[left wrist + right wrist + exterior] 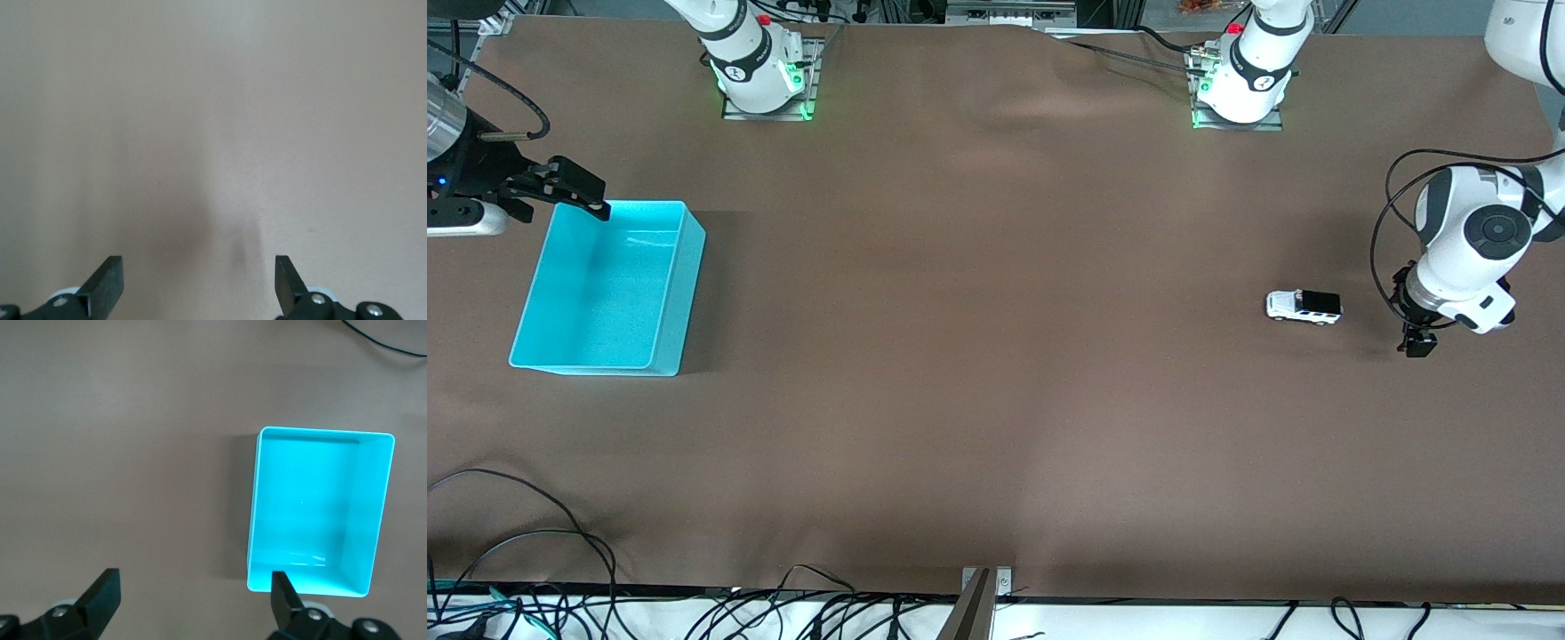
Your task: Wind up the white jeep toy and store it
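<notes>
The white jeep toy [1303, 307] sits on the brown table [996, 356] on its own wheels, toward the left arm's end. Nothing holds it. It is not in the turquoise bin [685, 293] yet, so the storing is still to do. Whether it has been wound up, I cannot tell.

The jeep is tiny and boxy. It is white with a black roof, dark windows and small black wheels. It lies sideways across the front view.

The left gripper [1416, 345] hangs low at about 4 o'clock from the jeep, near it but not touching. Its jaws are spread wide, with only bare table between them.

The bin is well apart from the jeep, out at 9 o'clock, and it looks empty. The right gripper [560, 187] waits over the bin's edge at about 11 o'clock. Its jaws are spread too and hold nothing.
</notes>
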Robot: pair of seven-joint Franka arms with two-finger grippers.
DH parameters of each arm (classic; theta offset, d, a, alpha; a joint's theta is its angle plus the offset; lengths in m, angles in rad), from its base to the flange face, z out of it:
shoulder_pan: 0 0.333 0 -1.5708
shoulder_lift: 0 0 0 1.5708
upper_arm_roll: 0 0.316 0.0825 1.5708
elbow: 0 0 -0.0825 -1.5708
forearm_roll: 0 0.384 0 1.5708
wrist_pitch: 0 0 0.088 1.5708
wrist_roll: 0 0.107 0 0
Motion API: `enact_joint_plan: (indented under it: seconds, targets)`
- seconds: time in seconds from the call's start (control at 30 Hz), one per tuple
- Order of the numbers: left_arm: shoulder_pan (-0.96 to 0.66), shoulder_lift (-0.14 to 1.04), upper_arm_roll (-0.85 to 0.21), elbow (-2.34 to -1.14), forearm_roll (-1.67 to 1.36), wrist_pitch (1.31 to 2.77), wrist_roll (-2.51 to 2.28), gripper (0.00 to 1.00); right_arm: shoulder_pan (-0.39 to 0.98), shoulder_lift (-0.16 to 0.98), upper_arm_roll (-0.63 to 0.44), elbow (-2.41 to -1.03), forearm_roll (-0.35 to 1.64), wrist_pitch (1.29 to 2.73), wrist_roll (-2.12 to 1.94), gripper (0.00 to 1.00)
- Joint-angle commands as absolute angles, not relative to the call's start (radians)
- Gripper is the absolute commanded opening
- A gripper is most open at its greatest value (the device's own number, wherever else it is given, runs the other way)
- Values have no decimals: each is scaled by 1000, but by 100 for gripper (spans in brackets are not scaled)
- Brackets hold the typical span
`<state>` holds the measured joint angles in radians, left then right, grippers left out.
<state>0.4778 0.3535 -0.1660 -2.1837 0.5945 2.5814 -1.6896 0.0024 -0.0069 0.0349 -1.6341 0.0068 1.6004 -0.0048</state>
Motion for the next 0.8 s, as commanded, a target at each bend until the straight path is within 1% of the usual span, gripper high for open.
enact_joint_plan:
  seconds: [0.0, 0.2, 0.53, 0.77]
  targets:
    - [482, 287, -215, -2143, 595, 2456, -1611, 100, 2, -9, 40, -1617, -3, 1583, 2, 100]
    - [483, 272, -264, -2045, 572, 2303, -1471, 100, 2, -9, 41, -1617, -3, 1583, 2, 100]
    - [483, 258, -272, -1887, 404, 2166, -1079, 100, 2, -9, 41, -1617, -3, 1583, -2, 100]
    - [476, 258, -273, -1781, 321, 2076, -895, 100, 2, -9, 41, -1617, -3, 1583, -2, 100]
